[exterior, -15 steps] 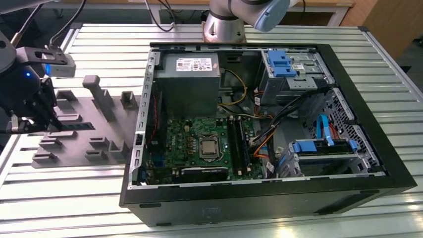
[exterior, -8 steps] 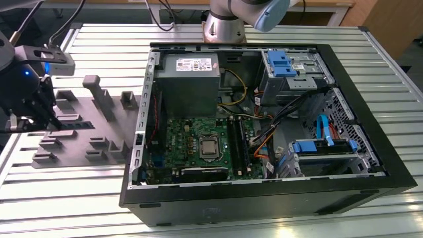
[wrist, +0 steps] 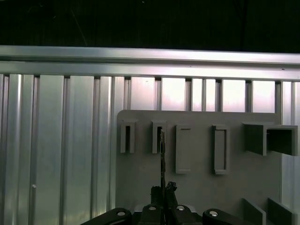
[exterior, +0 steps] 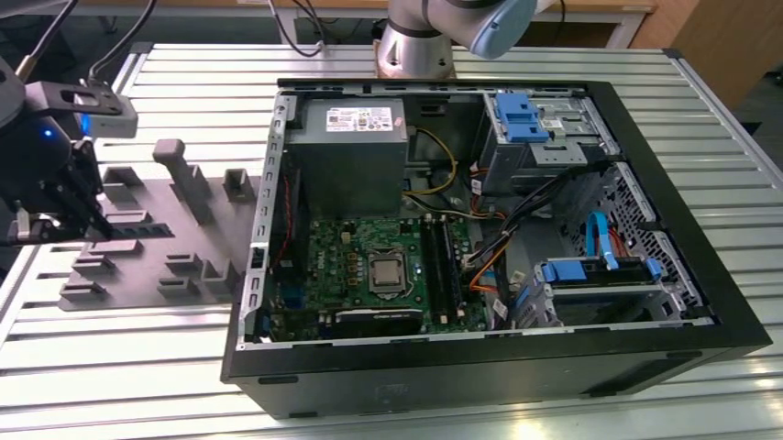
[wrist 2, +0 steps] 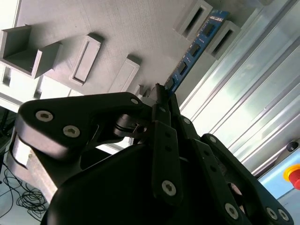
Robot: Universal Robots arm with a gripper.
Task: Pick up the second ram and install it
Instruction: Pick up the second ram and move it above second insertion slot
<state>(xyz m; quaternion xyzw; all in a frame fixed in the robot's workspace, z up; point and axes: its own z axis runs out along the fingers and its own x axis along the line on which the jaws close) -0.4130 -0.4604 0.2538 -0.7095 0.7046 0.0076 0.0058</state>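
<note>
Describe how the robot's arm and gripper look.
The silver-grey cylindrical arm has a pale blue joint cap. The matte black gripper is built of flat rounded link bars with silver screw heads. A grey camera box sits on its wrist.

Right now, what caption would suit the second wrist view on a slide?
Tool clamped on one end of the second ram, beside the grey holder blocks.

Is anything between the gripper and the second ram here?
Nothing visible does. The gripper is shut on one end of the second ram; its other end lies at the grey holder blocks.
</note>
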